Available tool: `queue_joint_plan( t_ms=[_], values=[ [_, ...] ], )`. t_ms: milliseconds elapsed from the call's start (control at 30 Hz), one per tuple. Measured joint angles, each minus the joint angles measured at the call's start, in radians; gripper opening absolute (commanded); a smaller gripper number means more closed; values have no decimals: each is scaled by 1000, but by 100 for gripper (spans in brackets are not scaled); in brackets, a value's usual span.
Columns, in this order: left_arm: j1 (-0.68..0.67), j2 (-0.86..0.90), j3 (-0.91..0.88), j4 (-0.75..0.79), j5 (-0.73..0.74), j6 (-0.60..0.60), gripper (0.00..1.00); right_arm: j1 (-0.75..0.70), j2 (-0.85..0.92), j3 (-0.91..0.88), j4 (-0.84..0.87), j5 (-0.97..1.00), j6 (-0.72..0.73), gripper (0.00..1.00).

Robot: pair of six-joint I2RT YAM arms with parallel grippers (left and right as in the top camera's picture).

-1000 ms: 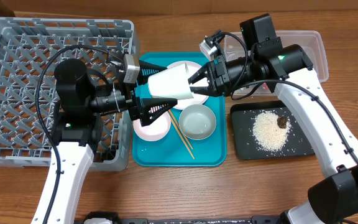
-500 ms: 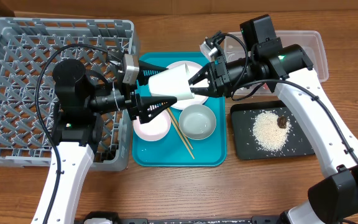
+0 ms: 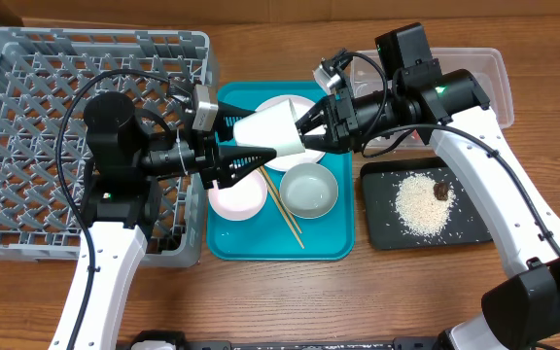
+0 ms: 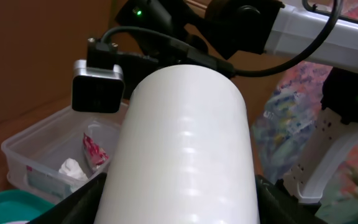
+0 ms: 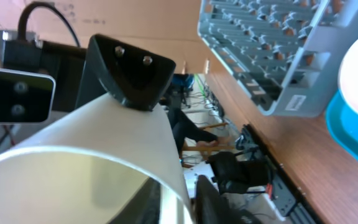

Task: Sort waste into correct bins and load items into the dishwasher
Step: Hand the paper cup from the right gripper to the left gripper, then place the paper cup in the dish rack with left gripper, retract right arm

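Left tool (image 3: pixel 249 138) clasps the small white cup (image 3: pixel 270 131), held sideways above the flat teal tray (image 3: pixel 338 243). Right tool (image 3: pixel 302 136) sits at its rim; whether it grips, I cannot tell. The teal tray holds a pale pink bowl (image 3: pixel 239 199), grey-green bowl (image 3: pixel 309 190), round white plate (image 3: pixel 285 105) and wooden chopsticks (image 3: pixel 285 219). The clear plastic tub (image 3: pixel 484 78) holds a red wrapper (image 4: pixel 94 152) and white tissue (image 4: pixel 72 169). The shallow black tray (image 3: pixel 382 228) holds rice (image 3: pixel 421 204) and a brown scrap (image 3: pixel 441 191).

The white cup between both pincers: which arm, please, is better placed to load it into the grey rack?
Left, probably: the left pincer straddles the white cup, and the grey rack sits beside that arm, away from the right pincer.
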Motion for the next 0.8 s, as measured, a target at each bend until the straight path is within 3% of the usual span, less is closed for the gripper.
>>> queue_joint_plan(
  t_ms=[133,267,600,800],
  values=[
    [0,0,0,-74,-46,11,49,-2,0,0,-4,60,0,40],
    [16,0,0,-157,-110,32,47,-15,0,0,-52,215,-2,43],
    [189,0,3,-480,-375,64,15,-156,0,-1,-228,732,-18,44],
    [354,0,5,-679,-587,63,4,-243,-23,-3,-316,941,-76,45]
  ],
)
